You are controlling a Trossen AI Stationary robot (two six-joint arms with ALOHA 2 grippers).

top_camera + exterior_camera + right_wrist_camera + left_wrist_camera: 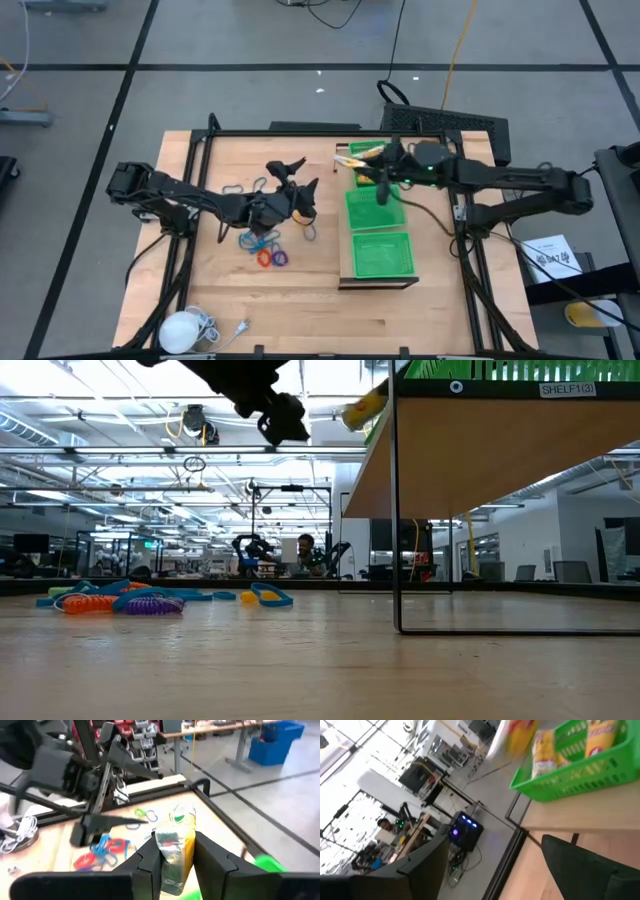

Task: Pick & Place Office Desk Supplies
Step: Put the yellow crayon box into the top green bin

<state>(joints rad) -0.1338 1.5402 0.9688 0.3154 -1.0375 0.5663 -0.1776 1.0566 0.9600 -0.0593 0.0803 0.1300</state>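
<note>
My right gripper [175, 845] is over the far end of the green tray shelf [380, 255] and is shut on a yellow rectangular packet [176, 851]. More yellow packets [600, 737] lie in the far green tray [570, 775]. My left gripper [298, 178] hangs open above the table's middle, touching nothing. Below and left of it, blue, red and purple rings [263, 248] lie flat on the wood, with blue clip-like pieces [240, 188] farther back. In the low view the rings [120, 601] form a small pile. My right gripper pinches the yellow packet between its two fingers [150, 857], one on each broad side, around the packet's middle [180, 840]. The packet is lifted clear, above the far green tray, and its end sticks out past the fingertips.
The wooden shelf [480, 450] on thin black legs carries the green mesh trays at the table's right. A white round object with a cord [185, 330] lies at the near left corner. Bare wood lies between the rings and the shelf. A black computer case sits beyond the far edge.
</note>
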